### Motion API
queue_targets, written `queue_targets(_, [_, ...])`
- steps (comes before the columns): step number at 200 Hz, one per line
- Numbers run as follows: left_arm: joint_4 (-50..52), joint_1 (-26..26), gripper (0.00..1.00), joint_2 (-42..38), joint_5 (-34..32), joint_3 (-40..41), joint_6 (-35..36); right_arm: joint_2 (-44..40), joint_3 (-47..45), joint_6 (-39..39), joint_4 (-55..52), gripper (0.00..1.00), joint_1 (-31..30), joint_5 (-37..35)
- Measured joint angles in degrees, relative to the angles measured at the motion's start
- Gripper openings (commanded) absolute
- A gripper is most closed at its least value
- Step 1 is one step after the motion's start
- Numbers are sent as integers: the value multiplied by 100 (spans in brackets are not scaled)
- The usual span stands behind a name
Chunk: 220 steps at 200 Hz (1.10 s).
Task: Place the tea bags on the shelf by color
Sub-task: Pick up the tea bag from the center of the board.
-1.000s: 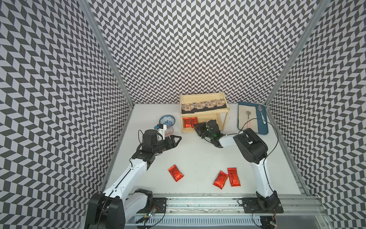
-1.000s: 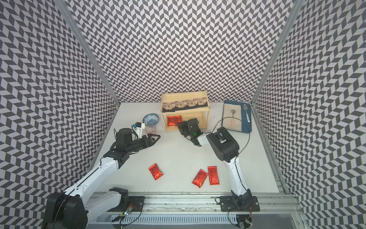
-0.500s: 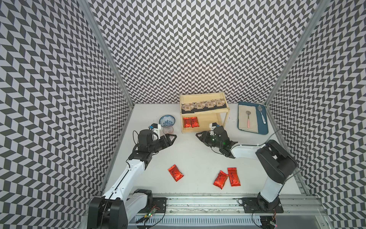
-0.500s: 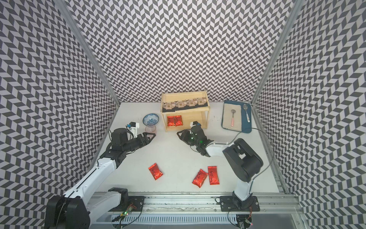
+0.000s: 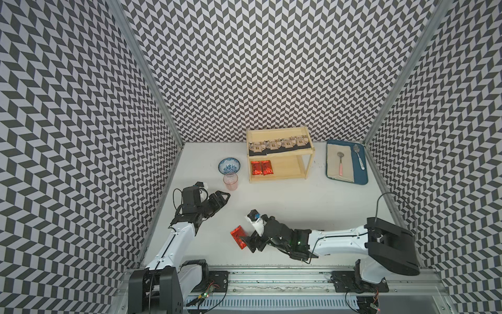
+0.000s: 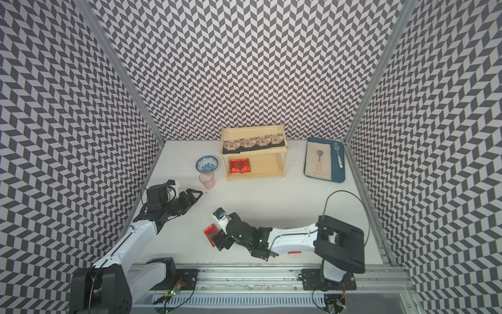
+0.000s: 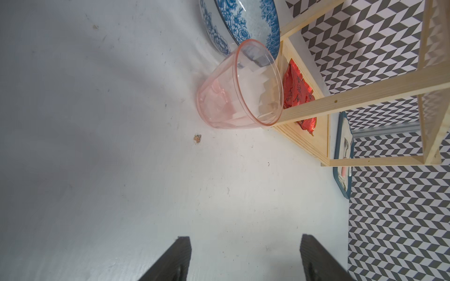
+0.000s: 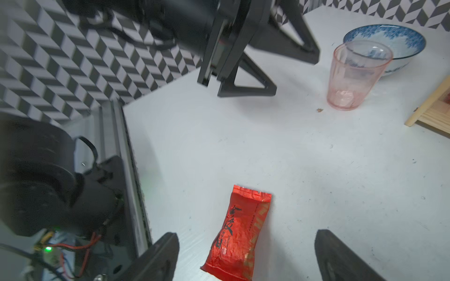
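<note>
A red tea bag (image 8: 239, 233) lies flat on the white table, near the front edge and well apart from the shelf (image 5: 279, 177). The right gripper (image 8: 246, 242) is right over it, jaws spread wide, one finger on each side of the pouch and neither touching it. Two more red tea bags (image 5: 261, 167) sit side by side on the shelf's lower tier, and the black tea bags (image 5: 279, 144) line the upper one. The left gripper (image 7: 246, 258) hangs spread and empty near the pink cup (image 5: 231, 181).
</note>
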State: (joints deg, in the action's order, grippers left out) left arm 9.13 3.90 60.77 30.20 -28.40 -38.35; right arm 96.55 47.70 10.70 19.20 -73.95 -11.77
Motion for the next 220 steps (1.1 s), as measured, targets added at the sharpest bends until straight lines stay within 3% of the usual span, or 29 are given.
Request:
queue_targets(28, [17, 0, 94, 0, -109, 66, -55, 511, 289, -315, -247, 98, -170, -125])
queue_targets(96, [-151, 0, 95, 162, -173, 247, -127, 1196, 791, -535, -660, 100, -234, -367])
queue_targets(162, [-557, -59, 89, 297, 48, 713, -332, 1239, 793, -457, -809, 99, -144, -682])
queue_targets(220, [-964, -483, 81, 520, 162, 970, -522, 1237, 573, -243, -726, 96, 245, -614])
